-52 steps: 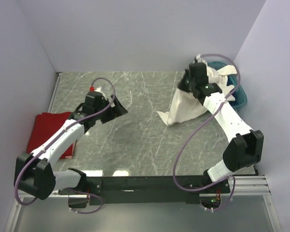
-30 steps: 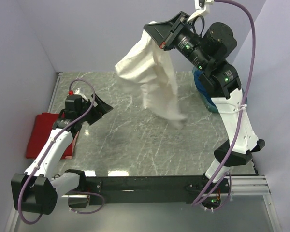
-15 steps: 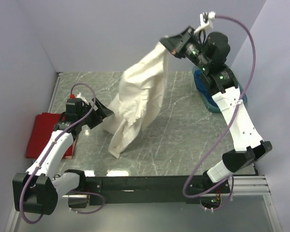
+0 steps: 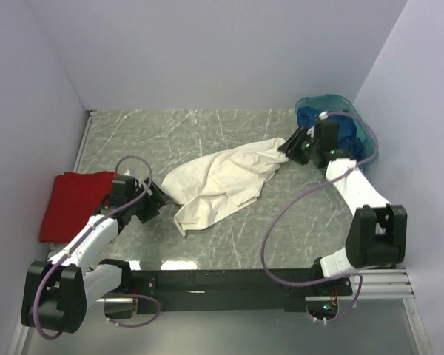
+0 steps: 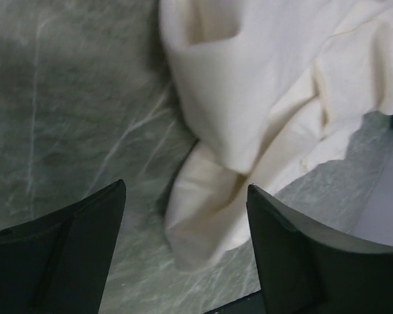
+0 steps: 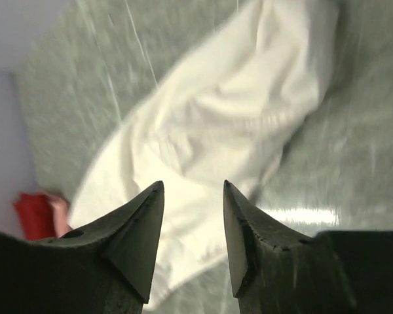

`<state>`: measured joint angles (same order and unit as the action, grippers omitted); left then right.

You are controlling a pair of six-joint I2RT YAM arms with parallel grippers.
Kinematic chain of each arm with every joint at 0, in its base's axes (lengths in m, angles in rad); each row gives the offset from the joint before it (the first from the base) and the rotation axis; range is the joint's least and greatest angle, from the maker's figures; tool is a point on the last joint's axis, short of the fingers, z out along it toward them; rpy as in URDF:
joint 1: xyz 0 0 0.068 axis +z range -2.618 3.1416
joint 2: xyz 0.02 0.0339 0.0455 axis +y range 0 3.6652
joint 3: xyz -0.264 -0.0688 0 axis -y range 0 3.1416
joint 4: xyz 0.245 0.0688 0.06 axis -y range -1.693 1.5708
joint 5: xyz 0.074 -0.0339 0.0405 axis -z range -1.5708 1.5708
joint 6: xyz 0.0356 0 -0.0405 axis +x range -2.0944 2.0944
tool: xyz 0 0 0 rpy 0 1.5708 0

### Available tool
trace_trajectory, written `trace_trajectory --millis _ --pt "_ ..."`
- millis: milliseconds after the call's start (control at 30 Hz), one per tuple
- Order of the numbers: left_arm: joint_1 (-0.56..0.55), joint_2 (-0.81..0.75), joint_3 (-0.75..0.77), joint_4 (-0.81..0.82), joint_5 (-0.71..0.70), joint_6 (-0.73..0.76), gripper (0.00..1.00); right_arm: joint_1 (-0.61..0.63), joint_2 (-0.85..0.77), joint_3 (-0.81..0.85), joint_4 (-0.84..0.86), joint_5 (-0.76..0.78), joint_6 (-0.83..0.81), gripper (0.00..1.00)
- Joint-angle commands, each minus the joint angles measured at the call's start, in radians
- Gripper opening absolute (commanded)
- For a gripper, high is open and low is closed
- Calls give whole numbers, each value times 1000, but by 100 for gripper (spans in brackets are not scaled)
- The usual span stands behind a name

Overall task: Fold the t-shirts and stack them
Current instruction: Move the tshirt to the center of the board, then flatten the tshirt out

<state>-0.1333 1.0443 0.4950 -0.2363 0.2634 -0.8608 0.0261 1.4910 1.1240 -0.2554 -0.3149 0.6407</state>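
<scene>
One cream shirt (image 4: pixel 222 181) is now lying crumpled mid-table, no longer hanging in the air as it was half a second ago. The right gripper (image 4: pixel 291 145) is moving well above the table at the shirt's 2 o'clock end, fingers parted and gripping nothing, so the shirt looks released. The left gripper (image 4: pixel 156 198) is moving at the shirt's 8 o'clock edge, spread wide and empty, with the hem just ahead. The red shirt (image 4: pixel 72 198) is lying at the table's 9 o'clock. The blue shirt (image 4: pixel 349 127) is sitting in the teal basin (image 4: pixel 333 102) at 2 o'clock. Flattening is likely coming next; folding of the cream shirt is not yet starting.
</scene>
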Motion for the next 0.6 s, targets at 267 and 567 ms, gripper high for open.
trace_trajectory --millis 267,567 --pt "-250 -125 -145 69 -181 -112 74 478 -160 -311 93 376 -99 50" --pt "-319 -299 -134 -41 -260 -81 73 695 -61 -256 84 528 -130 49"
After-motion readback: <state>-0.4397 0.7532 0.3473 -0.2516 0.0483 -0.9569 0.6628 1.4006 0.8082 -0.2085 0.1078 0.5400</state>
